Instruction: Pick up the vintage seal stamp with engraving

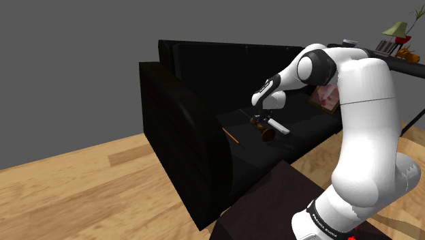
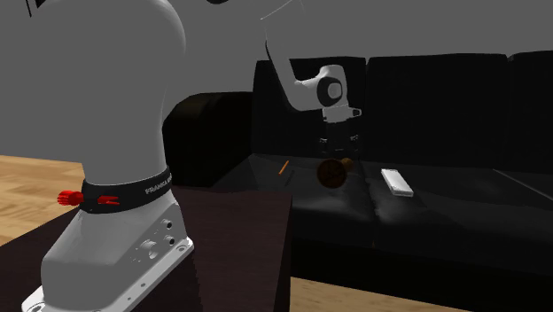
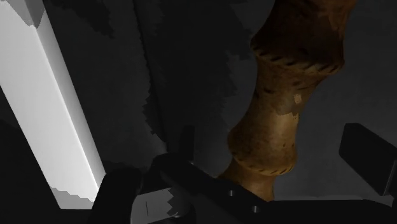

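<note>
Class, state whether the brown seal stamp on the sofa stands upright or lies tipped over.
Tipped over: in the wrist view the seal stamp lies lengthwise across the sofa seat.

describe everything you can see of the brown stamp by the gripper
The stamp is brown, seemingly turned wood: a waisted handle with ridged bands and a round end. It seems to lie on its side on the black sofa seat, near a white bar. It sits between the open fingers, which do not touch it. No engraving can be made out.
</note>
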### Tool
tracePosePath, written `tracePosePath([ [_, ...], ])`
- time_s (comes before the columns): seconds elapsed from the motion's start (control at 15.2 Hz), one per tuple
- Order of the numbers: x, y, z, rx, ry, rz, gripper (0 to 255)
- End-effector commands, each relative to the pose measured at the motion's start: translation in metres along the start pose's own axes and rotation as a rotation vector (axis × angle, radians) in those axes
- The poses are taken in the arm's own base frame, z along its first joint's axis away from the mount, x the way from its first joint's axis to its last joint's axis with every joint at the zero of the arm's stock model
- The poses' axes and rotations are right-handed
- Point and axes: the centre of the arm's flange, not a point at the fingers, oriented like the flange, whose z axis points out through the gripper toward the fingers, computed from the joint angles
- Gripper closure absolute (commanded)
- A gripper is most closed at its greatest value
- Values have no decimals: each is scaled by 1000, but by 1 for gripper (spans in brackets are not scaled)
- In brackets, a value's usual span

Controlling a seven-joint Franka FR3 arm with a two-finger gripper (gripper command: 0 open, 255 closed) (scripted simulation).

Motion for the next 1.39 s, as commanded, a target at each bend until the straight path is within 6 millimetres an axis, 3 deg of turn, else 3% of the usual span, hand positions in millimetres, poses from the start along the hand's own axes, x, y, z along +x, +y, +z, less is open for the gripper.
tracePosePath([
  [0.0,0,-1,3,0,0,0,255],
  [0.59,0,-1,2,0,0,0,255],
  [1.32,1,9,-55,0,0,0,255],
])
